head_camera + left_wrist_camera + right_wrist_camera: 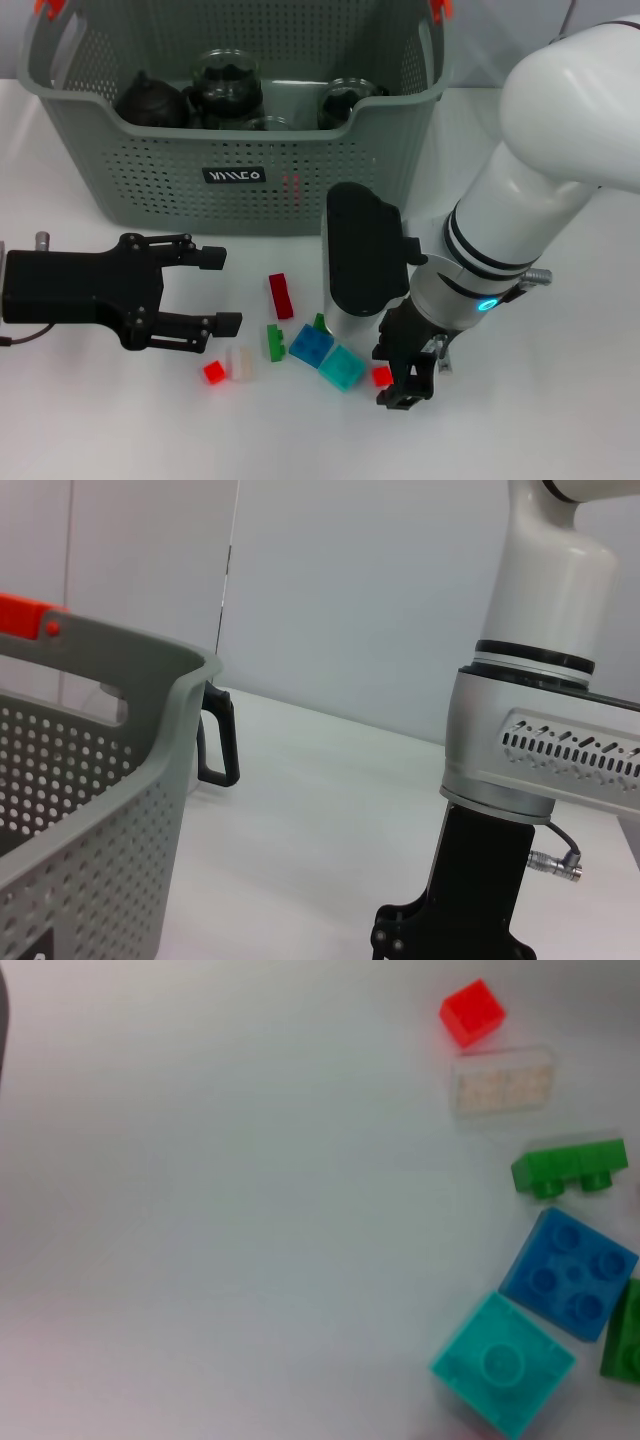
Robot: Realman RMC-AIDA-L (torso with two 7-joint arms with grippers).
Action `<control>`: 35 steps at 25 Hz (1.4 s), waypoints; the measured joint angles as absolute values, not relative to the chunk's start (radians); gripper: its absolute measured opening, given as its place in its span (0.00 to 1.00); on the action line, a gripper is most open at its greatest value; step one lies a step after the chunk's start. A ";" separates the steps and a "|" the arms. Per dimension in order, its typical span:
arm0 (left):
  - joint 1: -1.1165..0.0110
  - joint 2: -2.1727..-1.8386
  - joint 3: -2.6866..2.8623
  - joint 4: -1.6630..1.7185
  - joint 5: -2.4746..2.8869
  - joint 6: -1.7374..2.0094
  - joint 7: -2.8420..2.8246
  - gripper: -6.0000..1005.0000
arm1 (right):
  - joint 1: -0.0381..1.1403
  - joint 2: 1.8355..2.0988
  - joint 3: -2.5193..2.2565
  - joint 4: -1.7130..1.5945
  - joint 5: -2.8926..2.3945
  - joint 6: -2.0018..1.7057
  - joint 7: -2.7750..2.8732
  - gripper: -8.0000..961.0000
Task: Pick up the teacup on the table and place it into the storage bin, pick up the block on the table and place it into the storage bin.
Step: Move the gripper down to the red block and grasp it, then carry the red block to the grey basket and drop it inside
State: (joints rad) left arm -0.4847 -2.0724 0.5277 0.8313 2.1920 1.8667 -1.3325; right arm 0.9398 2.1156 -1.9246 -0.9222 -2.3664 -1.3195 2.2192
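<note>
Block-picking looks to be the step in hand: dark glass teaware already sits inside the storage bin (150,170), and the right gripper (408,385) hangs low over the table (560,400) beside a small red block (382,376), its fingers parted. Next it must settle squarely on one piece, since the turquoise block (341,367), blue block (310,345), green brick (273,342) and dark red brick (281,295) crowd close. The left gripper (222,290) waits wide open near the translucent brick (240,362).
</note>
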 joint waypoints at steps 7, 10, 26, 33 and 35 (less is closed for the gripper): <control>-0.485 -2.072 0.528 0.825 2.192 1.864 -1.332 0.84 | 0.944 2.115 -1.925 -0.917 -2.365 -1.315 2.219 0.58; -0.485 -2.072 0.528 0.824 2.192 1.862 -1.330 0.84 | 0.944 2.115 -1.928 -0.914 -2.365 -1.308 2.219 0.47; -0.485 -2.072 0.528 0.822 2.193 1.854 -1.328 0.84 | 0.945 2.118 -1.940 -0.893 -2.356 -1.278 2.223 0.42; -0.485 -2.072 0.528 0.822 2.197 1.855 -1.325 0.84 | 0.961 2.118 -1.940 -0.867 -2.347 -1.282 2.230 0.28; -0.485 -2.072 0.528 0.822 2.197 1.856 -1.325 0.84 | 0.959 2.114 -1.938 -0.872 -2.341 -1.291 2.235 0.24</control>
